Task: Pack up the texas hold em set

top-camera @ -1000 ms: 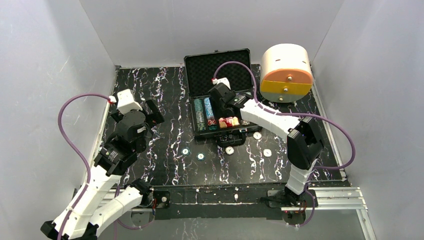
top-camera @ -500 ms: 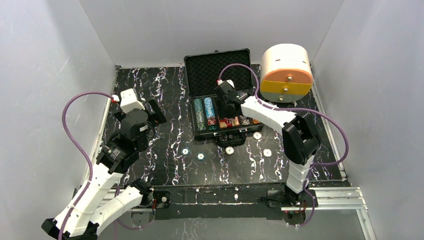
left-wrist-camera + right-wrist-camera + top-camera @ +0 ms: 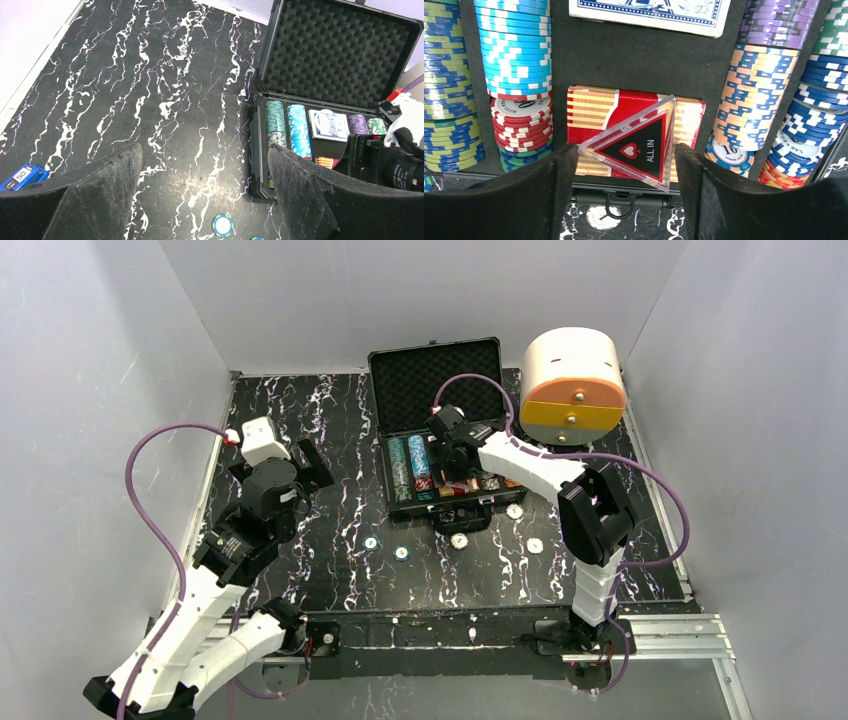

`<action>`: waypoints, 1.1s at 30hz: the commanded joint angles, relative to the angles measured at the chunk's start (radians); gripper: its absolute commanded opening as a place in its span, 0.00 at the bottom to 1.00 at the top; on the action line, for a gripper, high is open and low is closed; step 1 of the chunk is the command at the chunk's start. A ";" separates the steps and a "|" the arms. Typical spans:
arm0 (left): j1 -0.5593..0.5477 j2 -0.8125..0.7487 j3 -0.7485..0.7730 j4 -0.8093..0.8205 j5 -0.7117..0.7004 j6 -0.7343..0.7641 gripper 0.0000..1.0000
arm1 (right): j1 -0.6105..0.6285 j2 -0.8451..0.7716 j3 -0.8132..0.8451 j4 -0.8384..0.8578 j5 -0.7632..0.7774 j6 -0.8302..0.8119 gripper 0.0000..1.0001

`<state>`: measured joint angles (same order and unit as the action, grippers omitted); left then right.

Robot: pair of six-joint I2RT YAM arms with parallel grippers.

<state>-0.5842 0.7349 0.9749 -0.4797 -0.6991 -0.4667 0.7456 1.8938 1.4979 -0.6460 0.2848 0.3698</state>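
At the near part of the black marbled table, small round white buttons and two loose blue-green poker chips lie outside the case, so I judge the packing is not finished. The left claw hangs over bare table with its fingers wide apart and holds nothing. Farther back stands the black foam-lined briefcase with its lid up. Inside it, the right claw has its fingers apart on both sides of the clear-and-black triangle. The triangle lies tilted on the red card deck, between rows of multicoloured chips, and it seems to be set down. The next move, I think, is to lift this claw straight up without dragging the triangle, then to collect the buttons. Only the right wrist view shows the triangle, because the arm covers it from above. Only the left wrist view shows the small blue tool. The white-and-orange cylindrical box stands farthest.
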 commanded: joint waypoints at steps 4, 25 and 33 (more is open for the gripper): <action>0.004 0.015 -0.005 0.008 -0.018 -0.003 0.94 | -0.003 -0.036 0.036 -0.011 0.004 -0.002 0.90; 0.004 0.029 -0.030 0.045 0.039 -0.029 0.94 | -0.176 -0.532 -0.544 0.052 0.158 0.267 0.77; 0.004 0.006 -0.029 0.036 0.045 -0.041 0.94 | -0.232 -0.443 -0.608 0.282 0.061 0.243 0.71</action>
<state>-0.5842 0.7582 0.9539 -0.4492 -0.6445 -0.4911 0.5312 1.4132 0.8997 -0.5270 0.3985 0.6056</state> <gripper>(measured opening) 0.936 0.726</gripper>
